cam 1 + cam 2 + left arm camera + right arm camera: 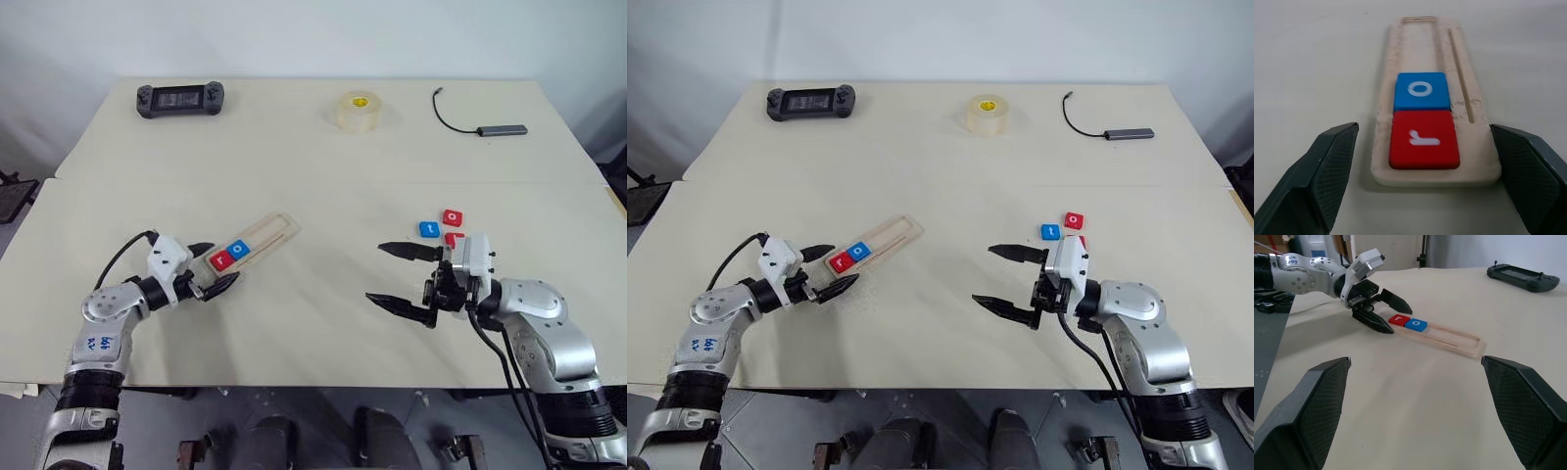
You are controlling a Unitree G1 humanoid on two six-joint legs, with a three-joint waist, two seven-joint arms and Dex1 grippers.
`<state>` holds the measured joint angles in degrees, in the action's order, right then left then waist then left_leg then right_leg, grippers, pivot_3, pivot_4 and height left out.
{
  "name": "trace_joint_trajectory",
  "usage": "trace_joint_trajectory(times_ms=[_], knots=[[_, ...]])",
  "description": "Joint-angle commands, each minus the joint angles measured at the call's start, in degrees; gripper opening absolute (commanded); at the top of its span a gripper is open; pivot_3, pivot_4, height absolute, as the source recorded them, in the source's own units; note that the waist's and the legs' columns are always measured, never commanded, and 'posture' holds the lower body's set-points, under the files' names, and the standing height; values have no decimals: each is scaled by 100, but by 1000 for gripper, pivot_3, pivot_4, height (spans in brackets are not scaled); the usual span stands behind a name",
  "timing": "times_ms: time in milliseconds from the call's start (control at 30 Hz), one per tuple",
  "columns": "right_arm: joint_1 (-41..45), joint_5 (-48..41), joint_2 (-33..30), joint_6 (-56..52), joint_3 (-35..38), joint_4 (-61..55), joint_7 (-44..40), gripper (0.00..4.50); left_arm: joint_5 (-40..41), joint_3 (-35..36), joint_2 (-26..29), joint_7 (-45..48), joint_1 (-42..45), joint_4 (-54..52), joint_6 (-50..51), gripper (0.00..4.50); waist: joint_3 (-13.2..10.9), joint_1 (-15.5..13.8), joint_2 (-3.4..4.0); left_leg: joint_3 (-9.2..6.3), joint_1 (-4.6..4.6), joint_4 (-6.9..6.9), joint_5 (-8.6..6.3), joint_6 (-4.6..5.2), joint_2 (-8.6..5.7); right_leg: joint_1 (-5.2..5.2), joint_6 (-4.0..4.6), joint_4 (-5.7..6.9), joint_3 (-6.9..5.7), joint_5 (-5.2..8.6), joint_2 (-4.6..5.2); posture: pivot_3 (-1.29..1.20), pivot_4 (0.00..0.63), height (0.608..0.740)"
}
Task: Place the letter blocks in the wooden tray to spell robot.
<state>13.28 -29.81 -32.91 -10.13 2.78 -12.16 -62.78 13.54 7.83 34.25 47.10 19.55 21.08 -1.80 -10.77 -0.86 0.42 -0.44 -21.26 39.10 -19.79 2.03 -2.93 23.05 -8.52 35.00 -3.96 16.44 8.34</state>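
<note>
Table (323, 176) bears tray (266, 235), blocks (441, 224), tape (359, 111), controller (180, 99).

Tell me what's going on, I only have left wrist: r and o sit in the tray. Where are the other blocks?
Observer: A blue t block and a red o block lie on the table, by the right gripper.
Operator: Is it holding one?
Observer: No, its jaws are open and empty.
Operator: And the b?
Observer: Another red block sits partly hidden behind that gripper; I can't read its letter.
</note>
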Motion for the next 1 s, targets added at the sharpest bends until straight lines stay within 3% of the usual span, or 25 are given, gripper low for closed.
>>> trace_joint_trajectory(times_ms=[33, 300, 467, 767, 1000], knots=[[-126, -137, -29, -11, 158, -326, 118, 4477, -29, -35, 20, 99, -62, 94, 2, 4500, 0, 0, 0, 0, 1, 0, 0, 0, 1, -1, 0, 0, 0, 0, 0, 0, 150, 740], [-89, -118, -10, 10, 126, -279, 225, 4477, 56, -230, 174, 759, -63, 172, 510, 4500, 0, 4, 1, -1, 5, 1, 0, 0, 0, -6, 0, -1, 0, 0, 1, 0, 150, 740], [5, -92, 8, 20, 91, -222, 257, 4500, -72, -280, 175, 804, -21, 419, 393, 3418, 3, 3, 4, -1, 11, 1, 0, 0, 0, -10, 0, 0, 0, 0, 2, 0, 150, 740], [-226, -103, -157, -14, 305, -298, 300, 4500, 197, -327, -163, 873, 63, -218, 292, 3409, 3, -65, 4, -7, 16, 3, 0, 1, -3, -21, 0, -3, -4, 0, 7, 0, 150, 740], [-1041, -237, -620, -126, 952, -521, 266, 4500, 62, -1008, -350, 1134, 586, -845, 627, 3409, 1, -79, 2, -42, -1, 9, 2, 7, -19, -35, -3, -16, -31, -1, 16, 0, 150, 740]])
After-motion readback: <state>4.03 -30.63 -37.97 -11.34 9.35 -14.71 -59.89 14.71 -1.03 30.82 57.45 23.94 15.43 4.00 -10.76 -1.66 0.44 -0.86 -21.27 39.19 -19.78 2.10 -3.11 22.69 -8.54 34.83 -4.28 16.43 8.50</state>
